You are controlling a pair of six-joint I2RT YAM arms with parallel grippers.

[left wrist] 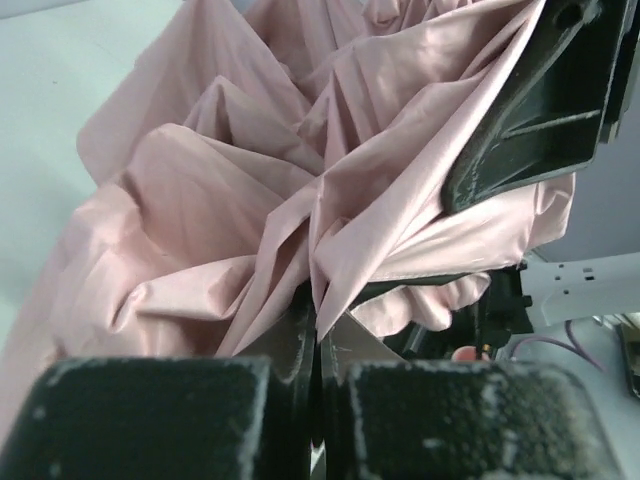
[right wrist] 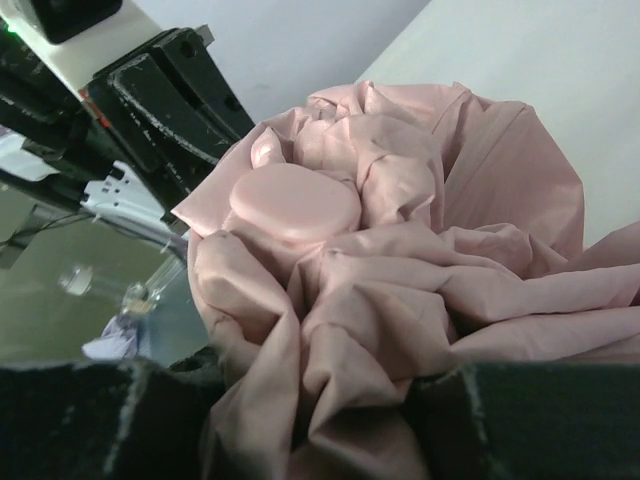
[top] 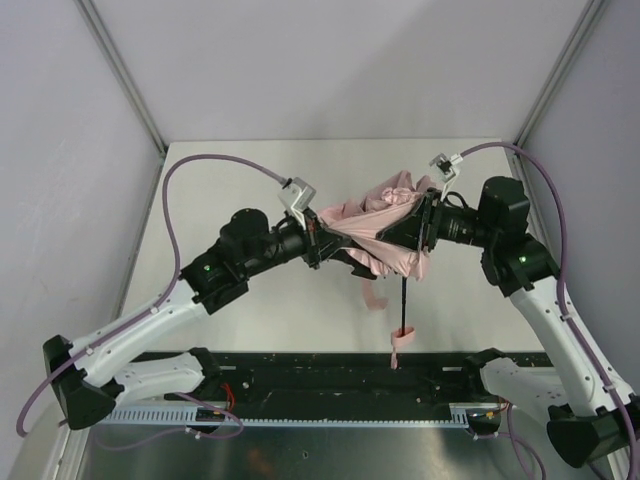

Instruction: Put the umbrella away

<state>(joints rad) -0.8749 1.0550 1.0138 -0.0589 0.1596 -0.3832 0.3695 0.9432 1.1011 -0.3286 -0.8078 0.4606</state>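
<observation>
The pale pink umbrella (top: 375,215) hangs crumpled above the table between my two grippers. Its slim black shaft (top: 402,300) points down toward the near edge and ends in a small pink handle (top: 400,336). My left gripper (top: 318,240) is shut on a thin fold of the umbrella's fabric (left wrist: 250,200); the fold runs into the seam between the closed jaws of the left gripper (left wrist: 318,345). My right gripper (top: 425,225) grips the bunched canopy from the right. In the right wrist view, the fabric (right wrist: 420,260) fills the gap of the right gripper (right wrist: 310,420), and the round pink top cap (right wrist: 292,200) shows above.
A pink strap (top: 375,297) dangles under the canopy. The white table (top: 220,180) lies below, with grey walls on three sides. A black rail (top: 330,380) with the arm bases runs along the near edge. The two grippers are close together.
</observation>
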